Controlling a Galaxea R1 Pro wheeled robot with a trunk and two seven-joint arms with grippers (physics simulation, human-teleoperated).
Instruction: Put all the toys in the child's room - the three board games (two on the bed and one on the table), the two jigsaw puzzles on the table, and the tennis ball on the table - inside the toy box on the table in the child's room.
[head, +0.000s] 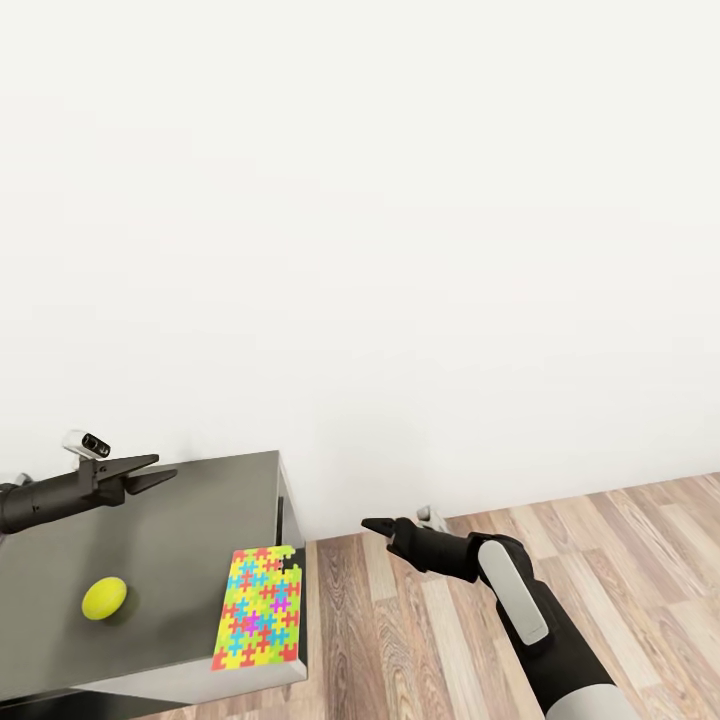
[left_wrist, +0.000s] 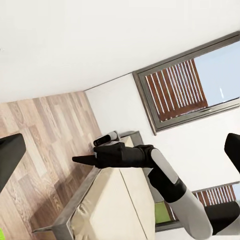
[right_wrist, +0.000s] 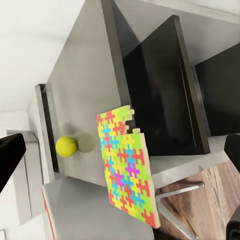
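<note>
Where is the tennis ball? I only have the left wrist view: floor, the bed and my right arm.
Observer: In the head view, the tennis ball lies on the dark grey table, nearer the robot than the left gripper.
Operator: Anything else on that table?
Observer: One jigsaw puzzle lies flat at the corner toward the right arm. In the right wrist view it seems to overhang the edge.
Operator: Is my right gripper holding anything?
Observer: No. The right gripper is open and empty, out over the wood floor, beside the table.
</note>
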